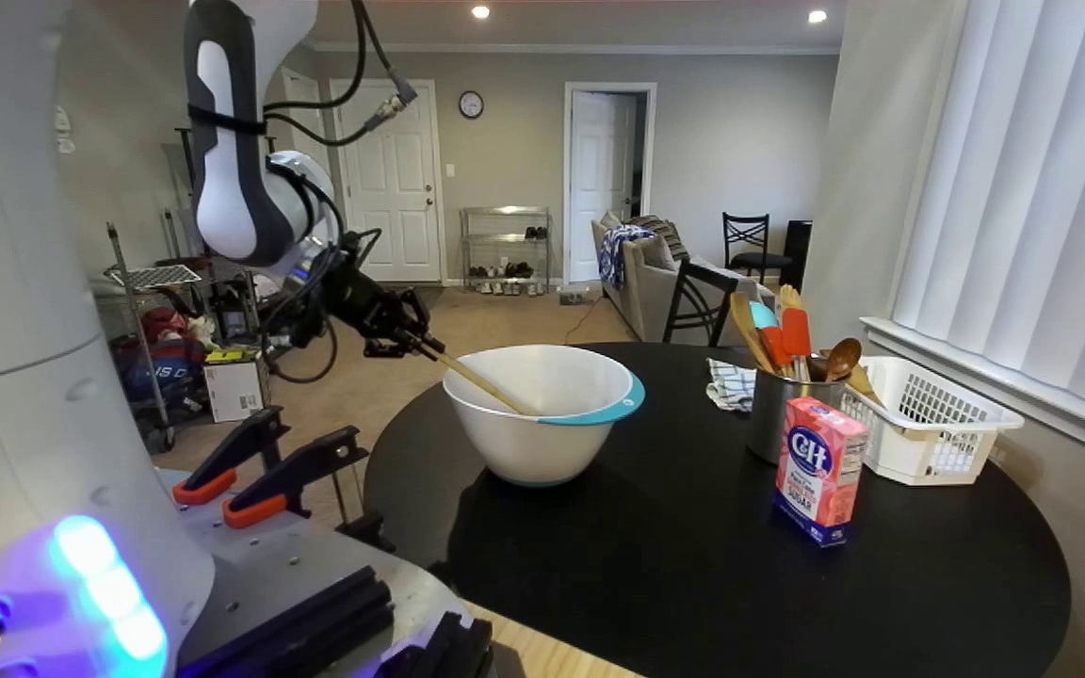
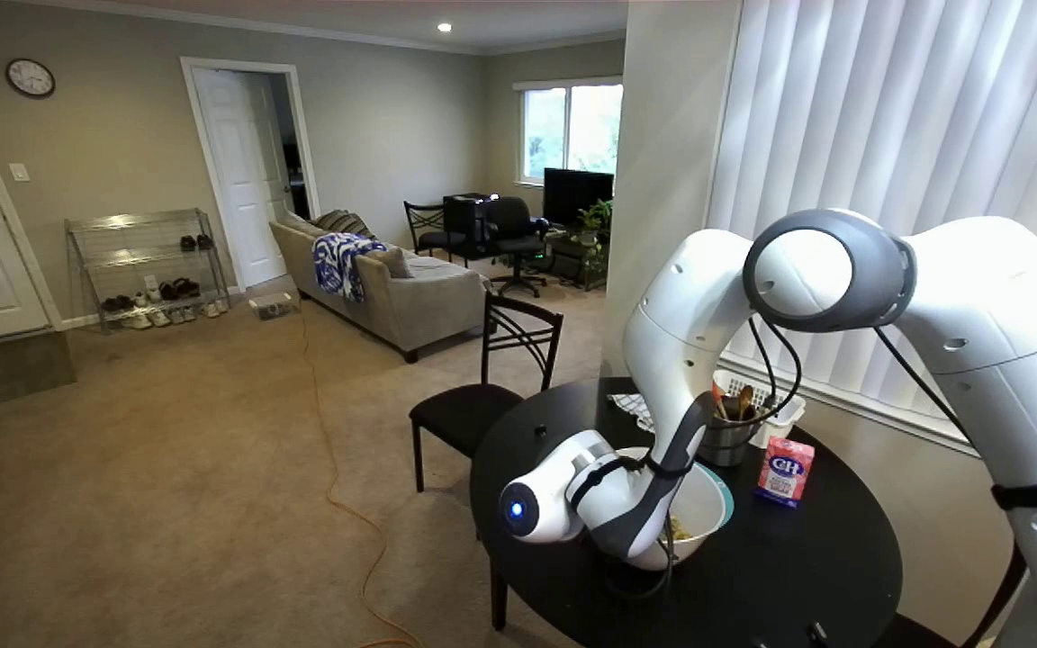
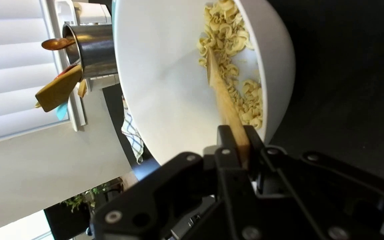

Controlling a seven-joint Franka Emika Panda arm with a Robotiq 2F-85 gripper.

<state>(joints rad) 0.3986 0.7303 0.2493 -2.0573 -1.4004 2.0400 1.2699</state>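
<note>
The jaws of the gripper (image 3: 238, 133) are pinched close together, with just a wooden spoon (image 3: 226, 100) between them. They squeeze it by the handle. From the jaws the spoon slopes down into a big white bowl (image 1: 542, 452), and its tip is down by some curly yellow noodles (image 3: 225, 30). The jaws hang beside the bowl's rim, a little higher than it. The bowl's blue lip is on the side away from them. Under the bowl, lower than the jaws, is a round black table (image 1: 674, 546).

Past the bowl from the jaws, I see a checked cloth (image 1: 731, 386) lying on the table. Near the cloth stands a metal pot (image 1: 769, 424) full of cooking tools (image 1: 795, 331), some wood, some red, one light blue. A pink sugar box (image 1: 820, 471) stands up straight beside the pot, well apart from the jaws. A white basket (image 1: 929, 457) with holes sits on the far side of the pot from the jaws.

Just beside the table there is a black chair (image 2: 464, 418). Much farther from the jaws I see a sofa (image 2: 446, 301) with a blue and white blanket (image 2: 343, 265), a metal rack (image 2: 136, 220) with shoes (image 2: 172, 290), and a round clock (image 2: 30, 78) high on the wall (image 2: 374, 108).
</note>
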